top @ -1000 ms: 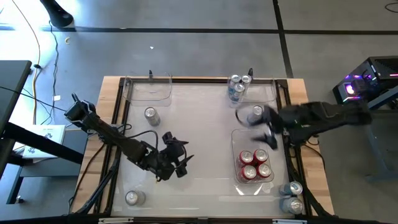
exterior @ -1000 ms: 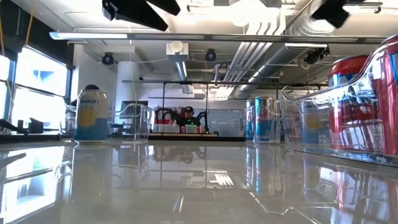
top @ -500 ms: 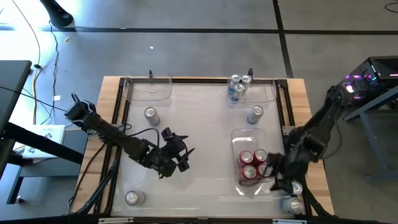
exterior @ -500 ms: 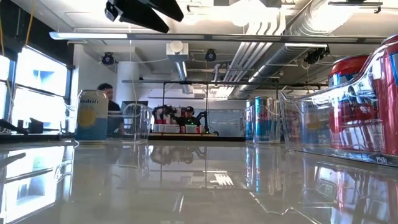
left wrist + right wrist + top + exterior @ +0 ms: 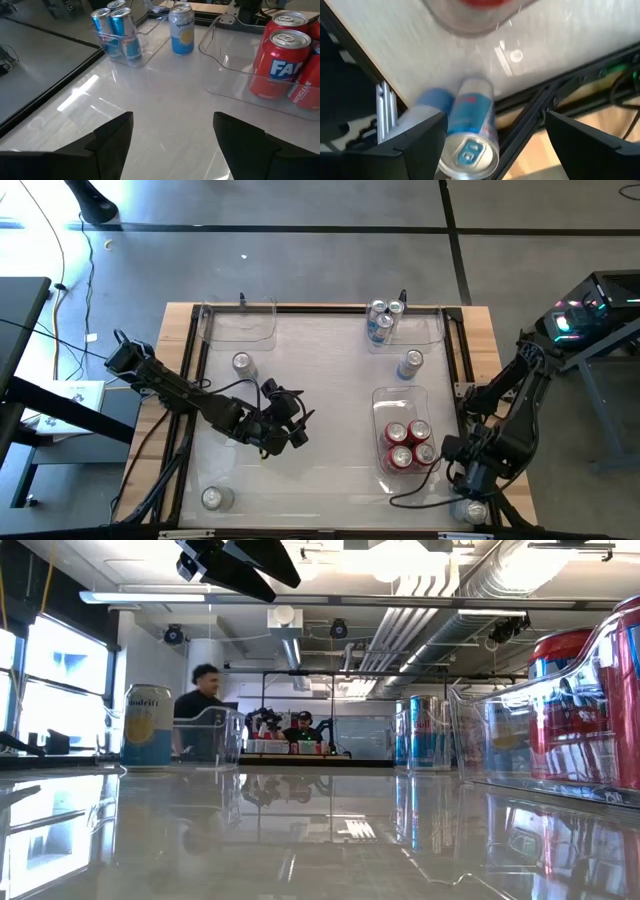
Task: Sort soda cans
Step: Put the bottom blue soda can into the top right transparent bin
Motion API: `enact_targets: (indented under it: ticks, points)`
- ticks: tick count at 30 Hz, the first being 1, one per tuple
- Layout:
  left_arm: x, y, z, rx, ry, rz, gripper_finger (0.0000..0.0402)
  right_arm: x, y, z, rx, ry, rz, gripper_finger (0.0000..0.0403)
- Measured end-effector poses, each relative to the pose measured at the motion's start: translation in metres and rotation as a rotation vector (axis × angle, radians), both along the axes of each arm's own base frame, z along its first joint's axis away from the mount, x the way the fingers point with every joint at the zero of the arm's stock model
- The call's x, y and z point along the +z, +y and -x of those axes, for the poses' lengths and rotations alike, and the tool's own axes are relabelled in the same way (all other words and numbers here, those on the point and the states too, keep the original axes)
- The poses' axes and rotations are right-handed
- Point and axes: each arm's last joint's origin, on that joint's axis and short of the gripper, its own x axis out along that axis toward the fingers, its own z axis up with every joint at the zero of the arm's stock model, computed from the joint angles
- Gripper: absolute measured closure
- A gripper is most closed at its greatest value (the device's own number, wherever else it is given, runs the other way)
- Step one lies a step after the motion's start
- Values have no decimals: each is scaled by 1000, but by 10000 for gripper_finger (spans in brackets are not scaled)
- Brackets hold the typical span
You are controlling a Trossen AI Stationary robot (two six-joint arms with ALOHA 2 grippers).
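The table point(image 5: 330, 360) carries clear bins and scattered soda cans. The clear bin point(image 5: 405, 395) at four o'clock holds four red cans point(image 5: 408, 444). Blue cans point(image 5: 382, 320) stand in the one o'clock bin. The left gripper point(image 5: 292, 428) hovers near centre, jaws wide apart, empty. The right gripper point(image 5: 472, 480) hangs at five o'clock over a slim blue-and-silver can point(image 5: 470, 127), fingers spread, gripping nothing.

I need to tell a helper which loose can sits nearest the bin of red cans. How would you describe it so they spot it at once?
Start at the clear bin holding red cans on the table's right side. Just beyond its empty end, toward the far edge, a single can stands upright on the bare table. Unlike its neighbours, it is light blue with a yellow circle and sits in no bin.
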Motion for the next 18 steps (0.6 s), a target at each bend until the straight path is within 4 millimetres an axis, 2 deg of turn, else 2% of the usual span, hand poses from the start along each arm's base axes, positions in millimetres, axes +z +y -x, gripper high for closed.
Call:
enact_targets:
  ticks: [4, 10, 18]
  points:
    - [-4, 0, 1, -1, -1, 1, 133, -9, 1, 5, -87, 48, 35, 73]
    - [-19, 2, 5, 3, 6, 31, 133, -11, 3, 11, -164, 77, 43, 73]
    - [-25, 2, 6, 7, -11, 50, 133, -11, 6, 11, -150, 62, 14, 73]
